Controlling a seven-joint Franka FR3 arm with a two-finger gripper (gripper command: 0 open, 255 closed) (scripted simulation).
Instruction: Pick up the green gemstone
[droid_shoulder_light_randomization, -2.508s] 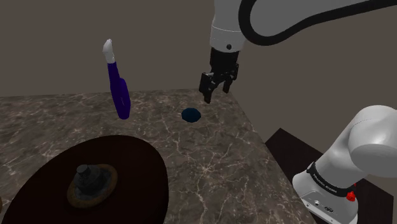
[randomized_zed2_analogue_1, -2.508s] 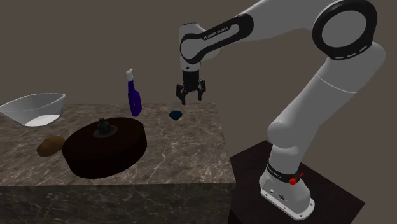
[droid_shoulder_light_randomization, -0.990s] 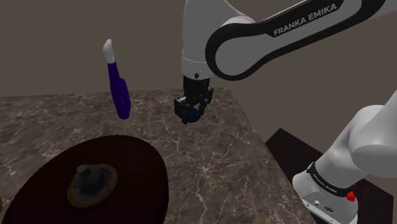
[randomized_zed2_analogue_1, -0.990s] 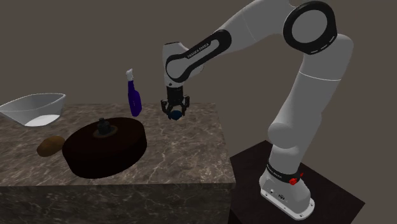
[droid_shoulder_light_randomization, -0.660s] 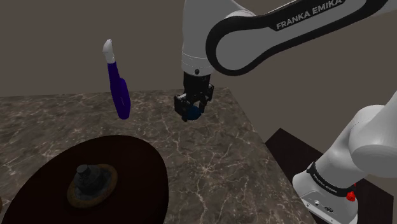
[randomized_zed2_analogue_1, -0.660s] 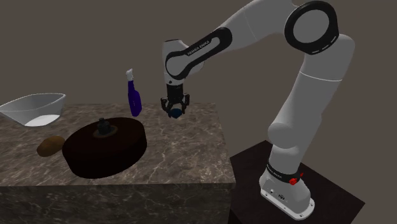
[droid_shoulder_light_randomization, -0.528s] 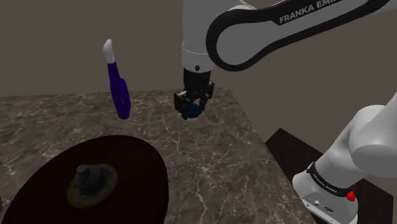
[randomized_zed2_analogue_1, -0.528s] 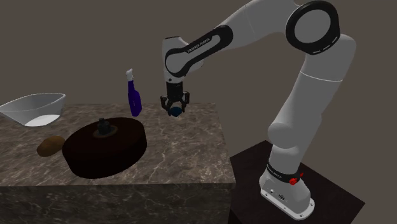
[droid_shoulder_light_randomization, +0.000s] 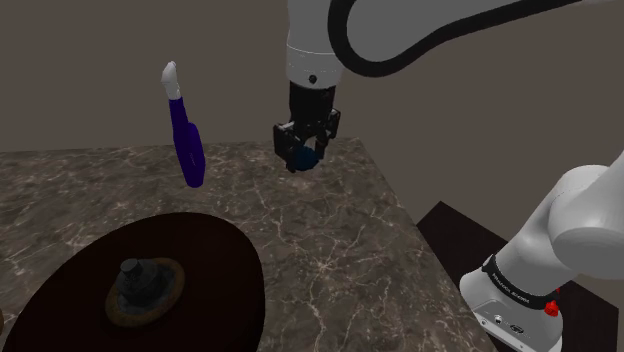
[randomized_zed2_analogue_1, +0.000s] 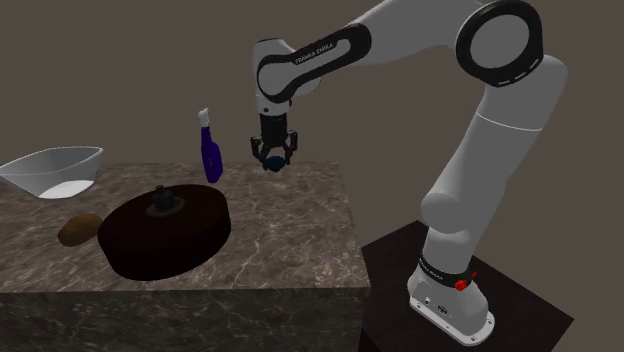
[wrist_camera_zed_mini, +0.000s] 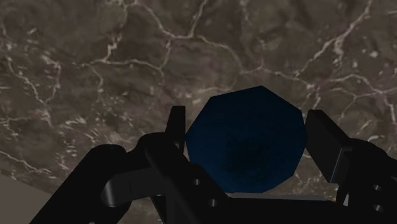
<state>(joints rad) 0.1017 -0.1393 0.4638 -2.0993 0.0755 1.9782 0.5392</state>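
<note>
The gemstone (wrist_camera_zed_mini: 247, 140) is a dark blue faceted stone, clasped between the two black fingers of my gripper (wrist_camera_zed_mini: 245, 143). In the shoulder view my gripper (droid_shoulder_light_randomization: 303, 158) hangs above the far right part of the marble table (droid_shoulder_light_randomization: 330, 250) with the gemstone (droid_shoulder_light_randomization: 303, 156) in it, clear of the surface. The second exterior view has the gripper (randomized_zed2_analogue_1: 272, 160) with the gemstone (randomized_zed2_analogue_1: 273, 161) in the air just to the right of the spray bottle. Below the stone lies bare brown marble.
A purple spray bottle (droid_shoulder_light_randomization: 184, 138) with a white nozzle stands at the table's far edge. A large dark round dish (droid_shoulder_light_randomization: 150, 290) with a small knobbed object (droid_shoulder_light_randomization: 141, 282) fills the near left. A white bowl (randomized_zed2_analogue_1: 52, 171) and a brown lump (randomized_zed2_analogue_1: 78, 229) lie at the second exterior view's left.
The gripper has risen straight up from the table with the gemstone held in it. Earlier it stood open above the stone, which lay on the marble.
</note>
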